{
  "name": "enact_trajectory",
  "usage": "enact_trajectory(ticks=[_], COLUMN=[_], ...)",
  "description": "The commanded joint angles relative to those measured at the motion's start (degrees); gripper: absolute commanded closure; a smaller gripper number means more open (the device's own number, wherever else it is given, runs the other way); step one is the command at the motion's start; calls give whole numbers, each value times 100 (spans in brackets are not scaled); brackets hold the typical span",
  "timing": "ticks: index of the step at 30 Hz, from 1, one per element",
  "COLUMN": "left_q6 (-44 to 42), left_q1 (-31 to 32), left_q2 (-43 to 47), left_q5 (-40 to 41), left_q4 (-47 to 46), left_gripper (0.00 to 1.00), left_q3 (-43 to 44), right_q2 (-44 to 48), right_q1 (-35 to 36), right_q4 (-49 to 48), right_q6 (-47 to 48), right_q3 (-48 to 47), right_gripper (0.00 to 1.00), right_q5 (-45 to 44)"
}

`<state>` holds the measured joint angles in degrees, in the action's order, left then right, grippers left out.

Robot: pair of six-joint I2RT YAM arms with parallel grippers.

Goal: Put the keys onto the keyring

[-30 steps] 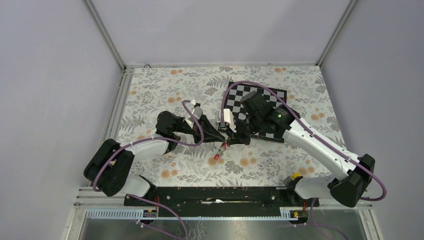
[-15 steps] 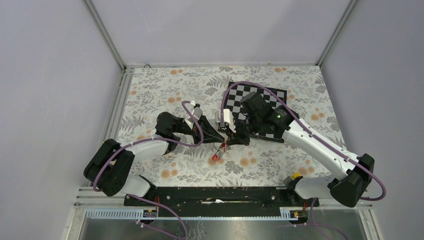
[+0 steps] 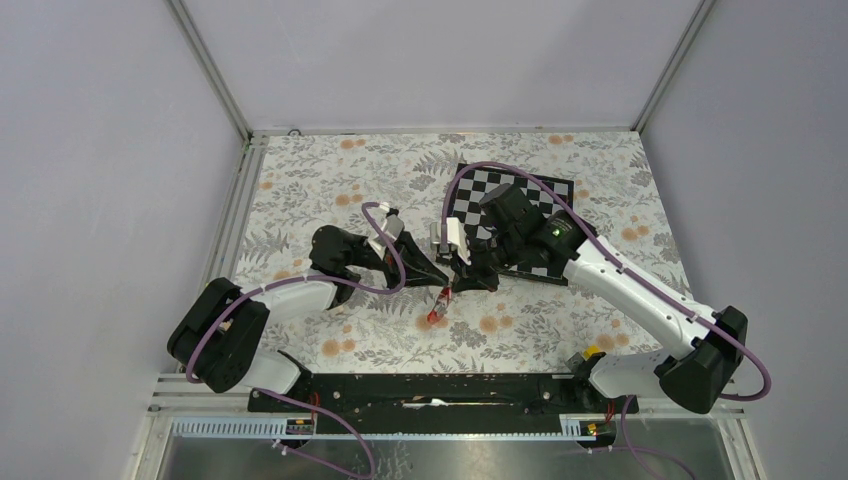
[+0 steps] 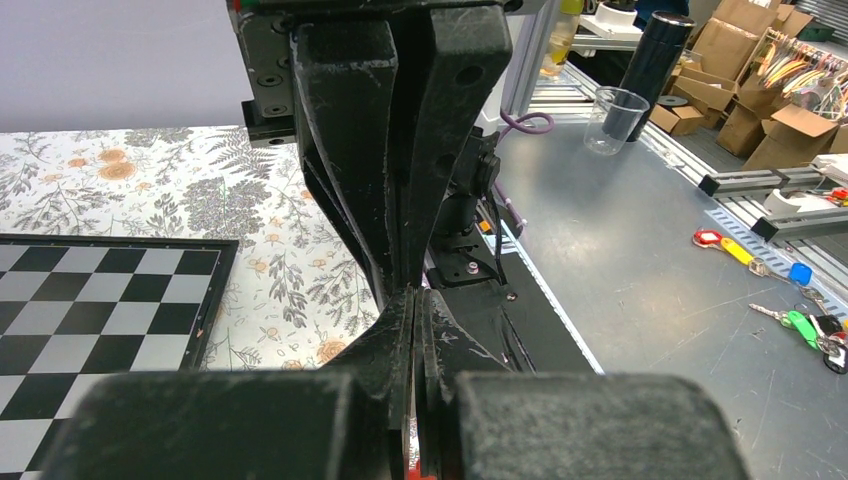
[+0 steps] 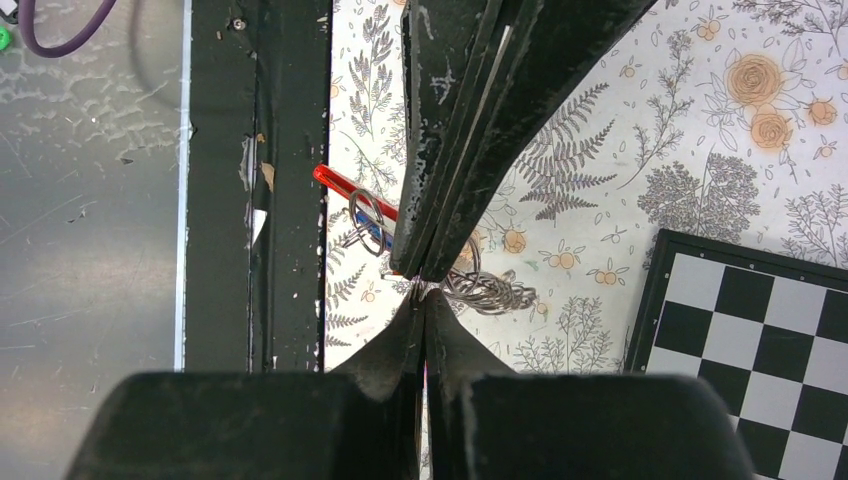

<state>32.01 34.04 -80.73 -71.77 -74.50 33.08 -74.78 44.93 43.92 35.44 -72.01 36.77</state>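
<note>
Almost nothing has moved over the last second: the left hand (image 4: 414, 310) and right hand (image 5: 423, 310) stay tip to tip above the middle of the desk (image 3: 330, 170), and the keys sit where they were. Both hands are closed all the way, finger against finger. A strand of the wire keyring (image 5: 492, 292) runs in where the tips meet, so one hand may be nipping it, but the wire is too fine to say which. The rest of the keyring coils just right of the tips in the right wrist view.

The red-tagged key (image 5: 340, 181) and blue-tagged key (image 5: 378, 237) show just left of the tips there, a small ring across them. The left hand's fingers cover part of them. Whether they lie on the cloth or hang I cannot tell. From above only a red and silvery strip shows.

The black rail (image 5: 260, 200) runs along the desk's near edge. The chessboard (image 3: 545, 190) lies behind the right hand, partly under that arm. Bare flowered cloth stretches to the far-left corner and along the near right.

Off the desk, a clear cup (image 4: 614, 118) stands upright on a grey bench.
</note>
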Motion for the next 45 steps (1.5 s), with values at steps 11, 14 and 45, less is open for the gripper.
enact_trajectory(ticks=[11, 14, 45], left_q6=[-69, -111, 539], left_q1=[111, 127, 23], left_q2=[184, 198, 105], left_q5=[-59, -74, 602], left_q4=[-702, -689, -895], left_gripper=[100, 100, 100], left_q3=[15, 6, 86], right_q2=[-326, -348, 669], right_q1=[-29, -30, -424], right_q4=[-231, -230, -427], right_q6=[-129, -127, -86], right_q3=[-72, -85, 80], right_gripper=[100, 100, 58], right_q5=[214, 246, 617])
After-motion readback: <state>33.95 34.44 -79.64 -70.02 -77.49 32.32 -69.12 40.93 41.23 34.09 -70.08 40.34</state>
